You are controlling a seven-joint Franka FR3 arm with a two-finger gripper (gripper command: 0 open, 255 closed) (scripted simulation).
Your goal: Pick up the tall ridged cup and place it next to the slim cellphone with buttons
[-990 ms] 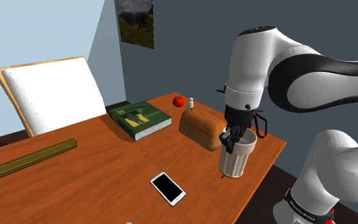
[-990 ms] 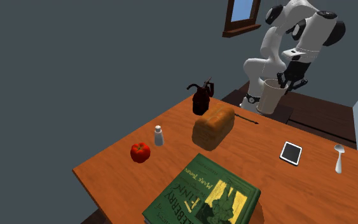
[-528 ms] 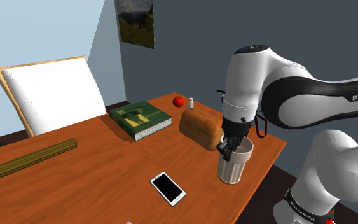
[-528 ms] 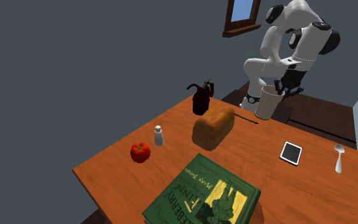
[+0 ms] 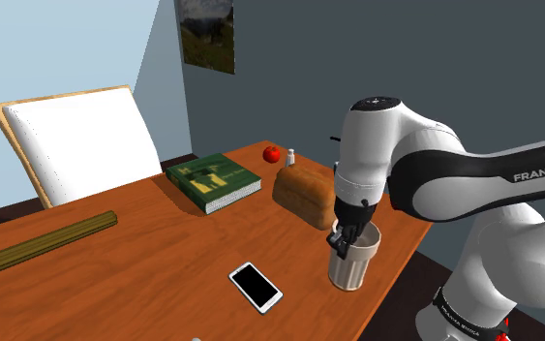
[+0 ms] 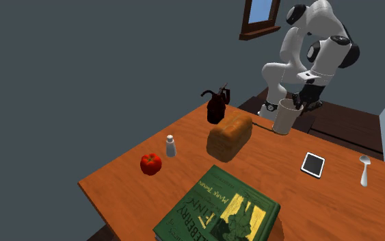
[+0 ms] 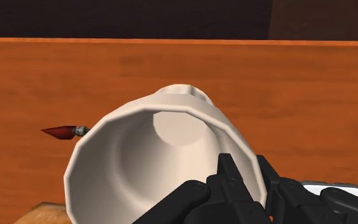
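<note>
Black gripper (image 5: 342, 242) is clamped on the rim of the tall cream ridged cup (image 5: 352, 267), one finger inside and one outside. Cup is upright by the orange wooden table's (image 5: 144, 262) edge, near the brown bread loaf (image 5: 306, 194) and apart from the flat white black-screened phone (image 5: 256, 287).

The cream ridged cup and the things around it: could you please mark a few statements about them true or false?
1. The black fingers clasp the rim of the tall cream ridged cup. True.
2. The cup lies on its side. False: it is upright, mouth up.
3. The flat white phone with a black screen lies on the brown wooden table. True.
4. The red tomato sits on the green book. False: it is on the table beside a small white shaker, apart from the book.
</note>
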